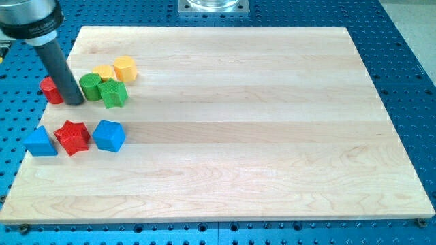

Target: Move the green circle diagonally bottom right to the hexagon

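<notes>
The green circle (pixel 90 86) sits at the counter's (pixel 238 136) nine o'clock side, touching the green star (pixel 113 93) at its four o'clock. My tip (pixel 75 103) rests just at the circle's eight o'clock. The yellow hexagon (pixel 125 68) lies at its two o'clock. No pincer shows.

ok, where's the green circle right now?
Upper left of the board: green circle sits right of my tip, touching the green star, below the yellow blocks.
</notes>
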{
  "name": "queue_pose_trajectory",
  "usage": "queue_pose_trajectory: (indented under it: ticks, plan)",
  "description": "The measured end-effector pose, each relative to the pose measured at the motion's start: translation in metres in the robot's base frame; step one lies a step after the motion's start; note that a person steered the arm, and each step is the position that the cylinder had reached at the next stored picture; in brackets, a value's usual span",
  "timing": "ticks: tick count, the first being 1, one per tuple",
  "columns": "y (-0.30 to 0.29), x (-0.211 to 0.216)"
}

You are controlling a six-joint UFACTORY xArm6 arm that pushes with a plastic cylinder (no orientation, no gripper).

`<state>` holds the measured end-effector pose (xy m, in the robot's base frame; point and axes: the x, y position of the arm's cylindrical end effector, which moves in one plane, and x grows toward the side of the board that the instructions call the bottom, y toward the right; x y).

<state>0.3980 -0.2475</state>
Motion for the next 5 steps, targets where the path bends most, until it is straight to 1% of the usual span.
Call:
queue_pose_trajectory:
  ticks: [1,3,4,5]
  plan:
    - [0.027,-0.02]
    - [0.088,-0.033]
    - [0.08,-0.034]
    - [0.041,-0.042]
